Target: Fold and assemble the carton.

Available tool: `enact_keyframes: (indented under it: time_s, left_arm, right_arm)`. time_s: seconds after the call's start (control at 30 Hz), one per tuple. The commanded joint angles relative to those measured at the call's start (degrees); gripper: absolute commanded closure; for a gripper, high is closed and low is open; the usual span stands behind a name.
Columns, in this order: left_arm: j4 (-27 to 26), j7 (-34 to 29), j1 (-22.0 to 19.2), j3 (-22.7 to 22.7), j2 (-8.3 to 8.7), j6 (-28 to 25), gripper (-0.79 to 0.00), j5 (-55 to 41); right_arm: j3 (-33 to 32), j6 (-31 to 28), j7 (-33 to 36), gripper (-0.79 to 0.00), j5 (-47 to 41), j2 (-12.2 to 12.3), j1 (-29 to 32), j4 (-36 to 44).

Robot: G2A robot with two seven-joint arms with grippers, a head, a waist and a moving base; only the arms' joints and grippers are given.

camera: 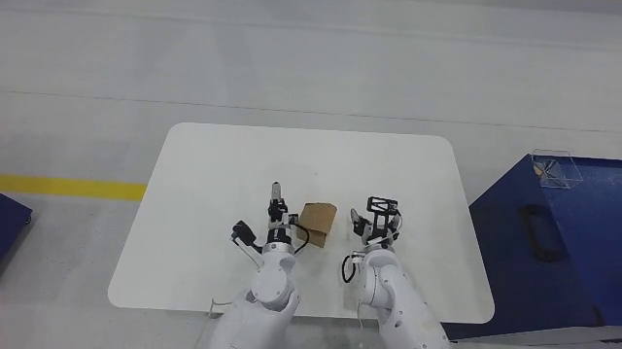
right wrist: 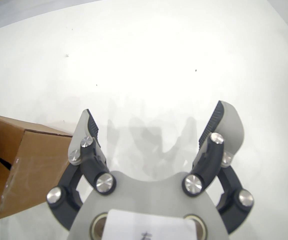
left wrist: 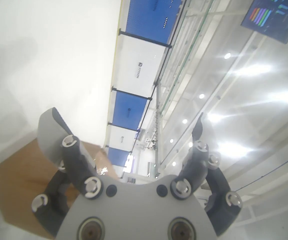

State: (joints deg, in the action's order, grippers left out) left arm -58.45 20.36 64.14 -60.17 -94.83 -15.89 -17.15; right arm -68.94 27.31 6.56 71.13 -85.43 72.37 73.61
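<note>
A white label (right wrist: 147, 226) on the right pincer's base bears dark marks, cut by the frame edge and unreadable. The brown carton (camera: 318, 221) lies on the white worktop (camera: 292, 155) between the two pincers. The left pincer (left wrist: 126, 126) is spread, with the carton just beside one finger; contact cannot be told. The right pincer (right wrist: 154, 115) is spread and empty, the carton near it but apart.

Carton (camera: 318, 219) plain brown; table (camera: 243, 174) white; fingers (right wrist: 230, 123) grey, pads (right wrist: 209, 123) black ribbed.
</note>
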Motion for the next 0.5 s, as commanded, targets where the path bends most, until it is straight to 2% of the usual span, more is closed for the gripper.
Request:
enact_keyframes:
  time_s: [0.0, 0.1, 0.23, 0.4, 0.47]
  left_arm:
    - [-1.6, -4.1, 1.1, -0.4, 0.26, 2.8, -0.785, -1.1]
    - [-5.3, -9.6, 3.8, -1.3, 0.99, 5.8, -0.785, -0.7]
    - [-10.4, -16.5, 7.9, -2.1, 2.3, 12.6, -0.785, 3.1]
    - [-16.1, -18.1, 11.2, -5.1, 3.02, 14.6, -0.785, 0.6]
    - [-16.1, -18.1, 11.2, -5.1, 3.02, 14.6, -0.785, 0.6]
  right_arm:
    - [-0.2, -0.1, -0.3, -0.785, -0.3, -0.1, -0.2, -0.3]
    - [-0.4, -0.6, -0.2, -0.785, -0.4, 0.0, 0.0, -0.2]
    - [-0.4, -0.6, -0.2, -0.785, -0.4, 0.0, 0.0, -0.2]
    - [-0.4, -0.6, -0.2, -0.785, -0.4, 0.0, 0.0, -0.2]
    - [-0.4, -0.6, -0.2, -0.785, -0.4, 0.0, 0.0, -0.2]
